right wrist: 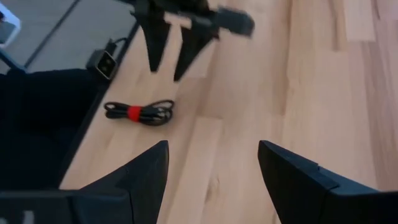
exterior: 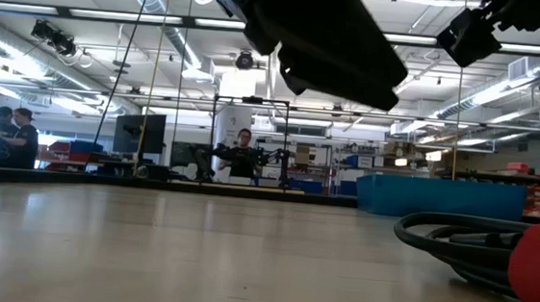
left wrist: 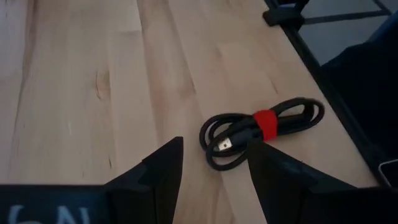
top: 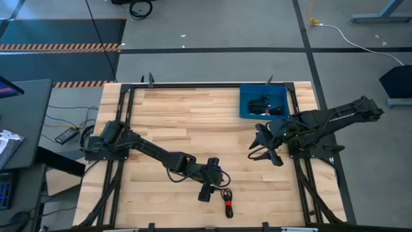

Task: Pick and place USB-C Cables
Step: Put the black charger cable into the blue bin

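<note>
Nearly done by the look: several cables point(top: 264, 105) heaped in blue tray point(top: 246, 96), one red-banded cable point(left wrist: 261, 130) left on table point(top: 180, 122) near front edge, open left gripper point(left wrist: 211, 180) poised above, right gripper point(top: 265, 147) open, empty, beside tray.

One red-banded cable point(top: 227, 202) on the table, one blue tray point(top: 247, 103), two arms

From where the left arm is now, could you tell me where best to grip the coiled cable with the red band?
Probably across the red band, coming straight down: there the black cable is bundled tightest, and it lies flat on the table. The open left gripper hovers just short of it, but needs about a quarter turn for the fingers to straddle the bundle's narrow width.
</note>
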Controlling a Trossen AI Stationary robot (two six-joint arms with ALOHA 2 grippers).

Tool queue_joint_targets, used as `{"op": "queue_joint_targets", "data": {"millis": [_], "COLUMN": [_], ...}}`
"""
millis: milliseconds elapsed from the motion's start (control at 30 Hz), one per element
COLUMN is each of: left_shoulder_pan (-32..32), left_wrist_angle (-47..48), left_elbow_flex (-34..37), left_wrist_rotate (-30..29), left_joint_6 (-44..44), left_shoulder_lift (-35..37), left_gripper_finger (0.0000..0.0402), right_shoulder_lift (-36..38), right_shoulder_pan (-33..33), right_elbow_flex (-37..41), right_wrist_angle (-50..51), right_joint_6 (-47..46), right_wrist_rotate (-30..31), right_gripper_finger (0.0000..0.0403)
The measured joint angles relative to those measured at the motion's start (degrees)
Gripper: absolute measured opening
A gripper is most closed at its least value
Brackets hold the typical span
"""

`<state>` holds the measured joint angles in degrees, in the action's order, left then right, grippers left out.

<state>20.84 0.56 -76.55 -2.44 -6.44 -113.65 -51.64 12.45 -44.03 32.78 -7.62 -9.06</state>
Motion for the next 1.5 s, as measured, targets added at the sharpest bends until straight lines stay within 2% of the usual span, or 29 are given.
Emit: {"op": "queue_joint_targets", "data": {"millis": [167, 600, 833, 1033, 1300, 1500], "left_shoulder_pan": [0.39, 1.76, 1.11, 1.18, 1.17, 0.81], "left_wrist_angle": [-3.98, -4.00, 5.32, 15.25, 27.40, 31.29], "left_elbow_flex": [-0.07, 0.01, 0.06, 0.04, 0.01, 0.04], "left_wrist_rotate": [0.79, 0.58, -2.79, -9.73, -14.06, -18.06], "left_joint_6": [-0.41, 0.16, 3.50, 2.46, -5.98, -12.28], "left_shoulder_lift": [-1.89, -6.74, -4.06, 2.47, 7.76, 10.33], "left_gripper_finger": [0.0185, 0.0185, 0.0185, 0.0185, 0.0185, 0.0185], "right_shoulder_lift": [-0.17, -5.42, -13.93, -19.74, -28.33, -37.30], "right_shoulder_pan": [2.16, 4.81, 10.75, 15.67, 22.92, 26.49], "right_elbow_flex": [0.00, -0.02, 0.00, -0.02, -0.07, -0.60], "right_wrist_angle": [-3.26, -5.58, -7.87, -17.97, -32.10, -39.63], "right_joint_6": [-0.02, -0.19, 9.88, 15.29, 26.93, 34.54], "right_wrist_rotate": [-0.01, 0.45, 0.66, 2.92, 12.77, 19.03], "right_gripper_finger": [0.0252, 0.0251, 0.0247, 0.0246, 0.0245, 0.0245]}}
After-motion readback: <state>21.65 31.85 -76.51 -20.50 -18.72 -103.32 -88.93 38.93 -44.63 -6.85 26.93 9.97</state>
